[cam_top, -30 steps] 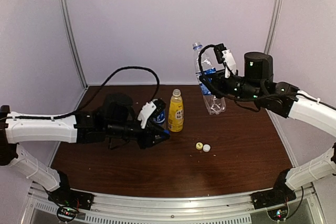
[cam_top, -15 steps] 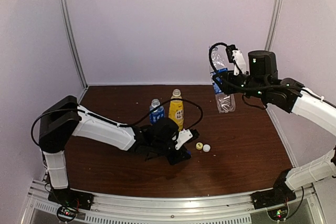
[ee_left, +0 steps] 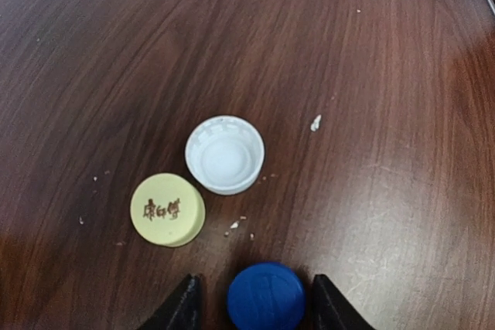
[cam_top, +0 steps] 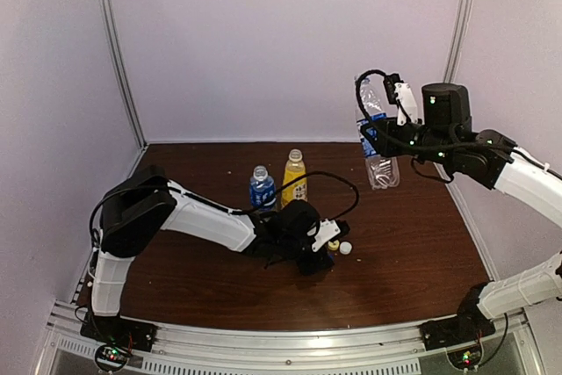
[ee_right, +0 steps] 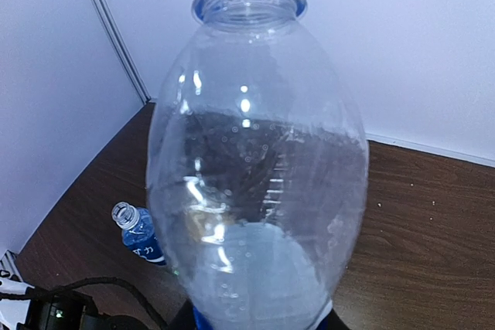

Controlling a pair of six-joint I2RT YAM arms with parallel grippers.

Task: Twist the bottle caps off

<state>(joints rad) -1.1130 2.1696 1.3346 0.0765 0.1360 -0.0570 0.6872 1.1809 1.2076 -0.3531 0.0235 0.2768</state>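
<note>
Three bottle caps lie together on the brown table. In the left wrist view the blue cap [ee_left: 266, 297] rests flat between the fingertips of my left gripper [ee_left: 257, 303], with a gap on each side. Just beyond it lie the yellow cap [ee_left: 168, 209] and the white cap [ee_left: 224, 154], the white one upside down. Seen from above, my left gripper [cam_top: 327, 252] is low beside the white cap [cam_top: 346, 248]. My right gripper [cam_top: 382, 138] is shut on the taller clear bottle [cam_top: 376, 129] [ee_right: 255, 175], lifted at the back right. The short clear bottle [cam_top: 261, 186] [ee_right: 135, 229] and the yellow-orange bottle [cam_top: 294, 177] stand capless mid-table.
A black cable [cam_top: 338, 186] loops over the left arm near the two standing bottles. Pale walls with metal posts [cam_top: 118, 50] close in the back and sides. The table's right edge [cam_top: 470, 226] runs under the right arm. Small white crumbs [ee_left: 315, 123] dot the wood.
My left arm swung right from the short bottle to the loose caps, set the blue cap down and opened its jaws. My right arm carried the tall bottle slightly right.
</note>
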